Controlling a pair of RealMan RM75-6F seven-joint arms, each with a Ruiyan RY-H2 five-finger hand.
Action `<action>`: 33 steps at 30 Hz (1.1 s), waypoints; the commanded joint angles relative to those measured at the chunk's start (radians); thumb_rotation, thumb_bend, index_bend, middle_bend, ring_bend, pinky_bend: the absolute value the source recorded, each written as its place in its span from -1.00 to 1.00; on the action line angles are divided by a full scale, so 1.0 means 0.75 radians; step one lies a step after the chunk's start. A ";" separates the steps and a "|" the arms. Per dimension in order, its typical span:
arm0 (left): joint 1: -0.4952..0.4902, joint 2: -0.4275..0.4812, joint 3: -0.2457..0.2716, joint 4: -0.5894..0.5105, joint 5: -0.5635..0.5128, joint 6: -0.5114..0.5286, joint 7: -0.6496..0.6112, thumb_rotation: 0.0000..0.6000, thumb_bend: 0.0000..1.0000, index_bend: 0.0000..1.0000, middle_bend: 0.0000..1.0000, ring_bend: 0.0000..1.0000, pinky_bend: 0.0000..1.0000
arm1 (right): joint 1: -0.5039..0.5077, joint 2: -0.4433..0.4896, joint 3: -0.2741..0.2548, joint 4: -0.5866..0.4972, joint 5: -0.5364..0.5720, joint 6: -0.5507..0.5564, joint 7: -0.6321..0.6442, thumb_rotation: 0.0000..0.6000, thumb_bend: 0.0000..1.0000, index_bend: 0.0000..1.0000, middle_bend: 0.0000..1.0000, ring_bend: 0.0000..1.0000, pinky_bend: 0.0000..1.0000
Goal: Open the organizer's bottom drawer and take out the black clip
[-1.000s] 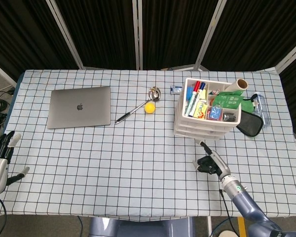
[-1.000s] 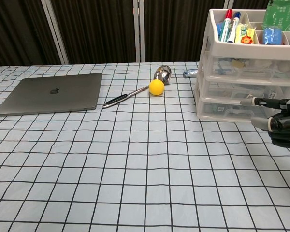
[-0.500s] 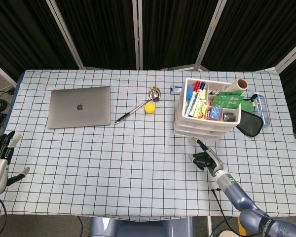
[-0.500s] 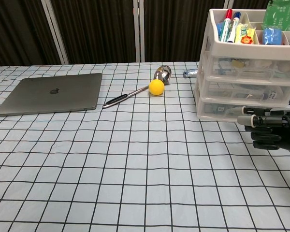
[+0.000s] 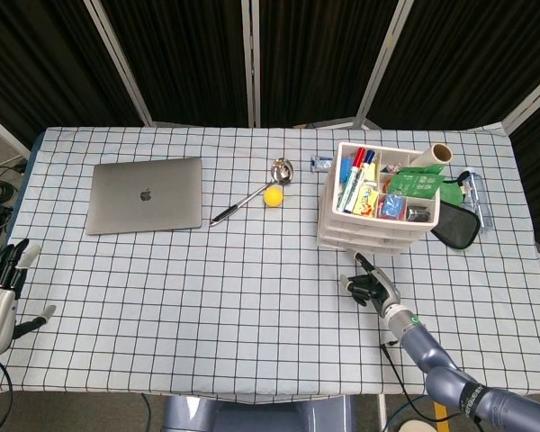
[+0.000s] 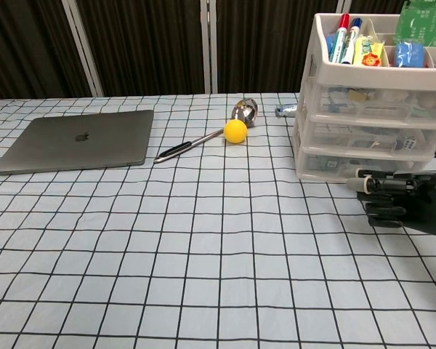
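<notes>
The right hand [image 6: 392,198] has slid leftward across the front of the organizer [image 6: 374,123] since the earlier frames, and now hovers just before the bottom drawer [image 6: 363,164], one finger stretched toward the drawer front, the others curled in, holding nothing. The bottom drawer is closed; the black clip cannot be made out through its cloudy front. Left of the organizer lie a yellow ball [image 5: 273,196] and a ladle [image 5: 256,189], then a closed laptop [image 5: 145,194]. The left hand [image 5: 0,292] hangs off the counter [image 5: 207,297] edge, far from the organizer, fingers spread and empty.
</notes>
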 commanded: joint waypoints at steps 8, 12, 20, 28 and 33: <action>-0.001 0.004 0.002 0.003 0.007 0.002 -0.021 1.00 -0.65 -1.00 -1.00 -1.00 -1.00 | 0.015 -0.039 0.024 0.060 0.074 -0.030 -0.040 1.00 -0.23 -0.79 0.88 1.00 0.87; -0.001 0.004 0.003 0.006 0.009 0.002 -0.025 1.00 -0.65 -1.00 -1.00 -1.00 -1.00 | 0.013 -0.052 0.034 0.074 0.097 -0.023 -0.059 1.00 -0.23 -0.79 0.88 1.00 0.87; -0.003 0.001 0.006 0.006 0.012 -0.004 -0.017 1.00 -0.65 -1.00 -1.00 -1.00 -1.00 | 0.002 -0.090 0.063 0.095 0.102 -0.009 -0.079 1.00 -0.23 -0.79 0.88 1.00 0.87; -0.005 0.000 0.009 0.005 0.015 -0.009 -0.012 1.00 -0.65 -1.00 -1.00 -1.00 -1.00 | -0.031 -0.139 0.151 0.106 0.119 -0.062 0.029 1.00 -0.19 -0.70 0.88 1.00 0.87; -0.005 0.002 0.011 0.005 0.017 -0.008 -0.015 1.00 -0.65 -1.00 -1.00 -1.00 -1.00 | -0.032 -0.152 0.203 0.138 0.144 -0.204 0.108 1.00 -0.18 -0.61 0.88 1.00 0.87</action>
